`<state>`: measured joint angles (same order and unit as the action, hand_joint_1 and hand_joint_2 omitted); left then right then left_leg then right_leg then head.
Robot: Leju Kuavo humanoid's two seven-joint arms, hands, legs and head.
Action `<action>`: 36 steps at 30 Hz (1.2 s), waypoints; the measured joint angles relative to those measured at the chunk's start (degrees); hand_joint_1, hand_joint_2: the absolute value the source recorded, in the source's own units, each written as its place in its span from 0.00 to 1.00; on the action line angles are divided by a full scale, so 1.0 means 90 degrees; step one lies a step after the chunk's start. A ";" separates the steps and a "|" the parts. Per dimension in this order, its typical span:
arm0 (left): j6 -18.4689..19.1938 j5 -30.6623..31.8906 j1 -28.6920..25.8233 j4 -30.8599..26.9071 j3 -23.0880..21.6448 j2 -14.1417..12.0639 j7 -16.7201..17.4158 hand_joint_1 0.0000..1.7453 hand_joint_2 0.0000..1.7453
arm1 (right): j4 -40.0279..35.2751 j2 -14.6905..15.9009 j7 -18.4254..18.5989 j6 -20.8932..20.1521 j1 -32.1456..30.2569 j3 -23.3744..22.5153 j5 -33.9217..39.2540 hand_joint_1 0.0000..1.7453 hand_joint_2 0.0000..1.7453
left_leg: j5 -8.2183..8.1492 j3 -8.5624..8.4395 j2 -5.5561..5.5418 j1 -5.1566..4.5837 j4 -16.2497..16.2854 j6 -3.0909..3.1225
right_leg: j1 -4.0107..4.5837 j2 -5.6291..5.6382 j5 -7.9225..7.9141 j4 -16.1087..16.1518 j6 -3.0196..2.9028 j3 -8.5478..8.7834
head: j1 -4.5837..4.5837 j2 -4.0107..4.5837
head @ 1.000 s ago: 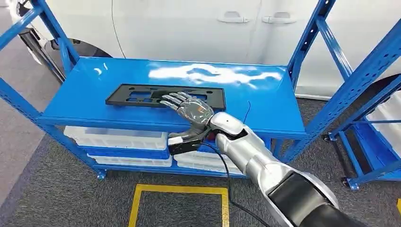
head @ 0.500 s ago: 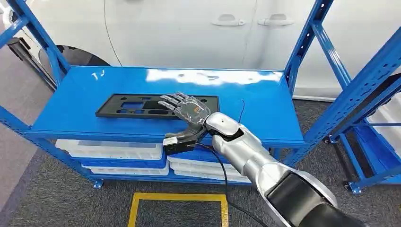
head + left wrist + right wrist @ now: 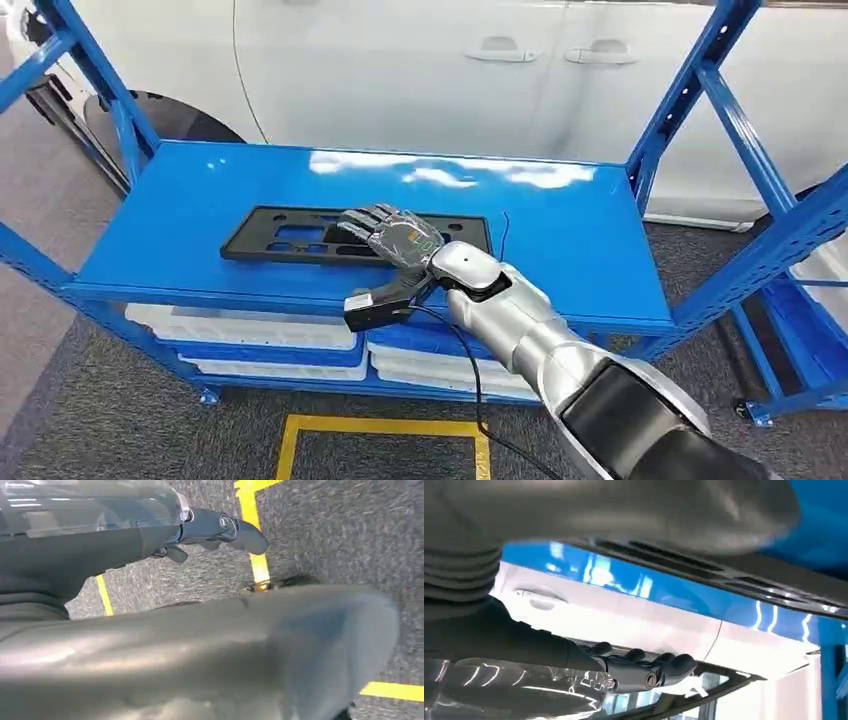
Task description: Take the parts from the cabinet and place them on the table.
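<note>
Risk, as a judgement: part (image 3: 300,235) sliding across the slick shelf (image 3: 590,250) or tipping off its 6 o'clock edge, since it is flat and thin with little to hook. Right hand (image 3: 395,238) laid over the part's right half, fingers stretched toward 10 o'clock and touching it; real grasp or mere contact cannot be told. Part flat at shelf centre. Left hand (image 3: 215,530) hanging over the floor, clenched or not unclear.

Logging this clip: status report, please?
Right hand flat on black part, no grip confirmed. Left hand down by the floor, empty. Part lies on blue shelf. Nothing in the way.
</note>
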<state>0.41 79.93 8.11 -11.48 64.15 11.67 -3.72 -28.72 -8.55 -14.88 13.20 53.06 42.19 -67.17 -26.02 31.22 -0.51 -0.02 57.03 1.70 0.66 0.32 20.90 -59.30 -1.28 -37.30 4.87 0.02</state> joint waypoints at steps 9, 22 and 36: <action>-0.0031 -0.0010 0.0041 0.0012 0.0000 0.0005 -0.0054 0.00 0.00 | 0.0230 -0.0070 0.0306 -0.0002 0.0018 0.0216 -0.0311 0.00 1.00 | -0.0759 0.0685 0.0026 0.0027 0.1432 -0.0277 | -0.0043 0.0001 0.0176 0.0384 -0.0114 0.0309 | -0.0002 0.0000; -0.0044 0.0017 0.0057 0.0022 -0.0005 0.0000 -0.0139 0.00 0.00 | 0.0699 -0.0267 0.1357 -0.0573 0.0159 0.0607 -0.0850 1.00 1.00 | 0.0289 0.0353 0.0003 0.0079 0.0040 -0.0056 | -0.0114 0.0025 0.0602 -0.0075 0.0221 0.0235 | -0.0002 0.0000; 0.0012 0.0056 0.0076 0.0022 -0.0090 0.0000 -0.0112 0.00 0.00 | 0.0862 -0.0209 0.1338 -0.0291 0.0234 0.0600 -0.0750 1.00 1.00 | 0.0164 0.0350 0.0020 -0.0027 0.0076 -0.0189 | -0.0094 -0.0004 0.0323 0.0236 -0.0025 0.0288 | -0.0002 0.0000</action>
<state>0.52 80.43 8.80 -11.28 63.34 11.67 -4.72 -20.96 -10.43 -2.84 10.58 55.16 47.58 -73.92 -24.54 34.37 -0.34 -0.26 57.71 -0.01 -0.18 0.28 23.80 -57.17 -1.50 -34.71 4.85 0.02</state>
